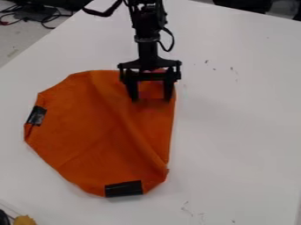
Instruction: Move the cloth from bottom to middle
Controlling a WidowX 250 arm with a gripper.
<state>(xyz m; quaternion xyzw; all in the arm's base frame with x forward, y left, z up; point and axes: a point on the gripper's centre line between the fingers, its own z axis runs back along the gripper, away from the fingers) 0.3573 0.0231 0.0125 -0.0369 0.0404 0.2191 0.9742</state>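
Note:
The gripper (151,97) hangs over the upper right part of the orange cloth (100,132), its two fingers apart and pointing down, with orange fabric visible between them. Whether the fingertips touch the cloth, I cannot tell. The cloth lies mostly flat on the left half of the table, with a fold running from its top towards the lower right corner. One black strip (36,115) is on its left edge and another black strip (124,189) on its bottom edge.
The white table (235,132) extends to the right of the cloth, with small dark marks on it. Black cables (50,18) lie beyond the table's upper left edge. A yellowish object (24,220) is at the bottom left corner.

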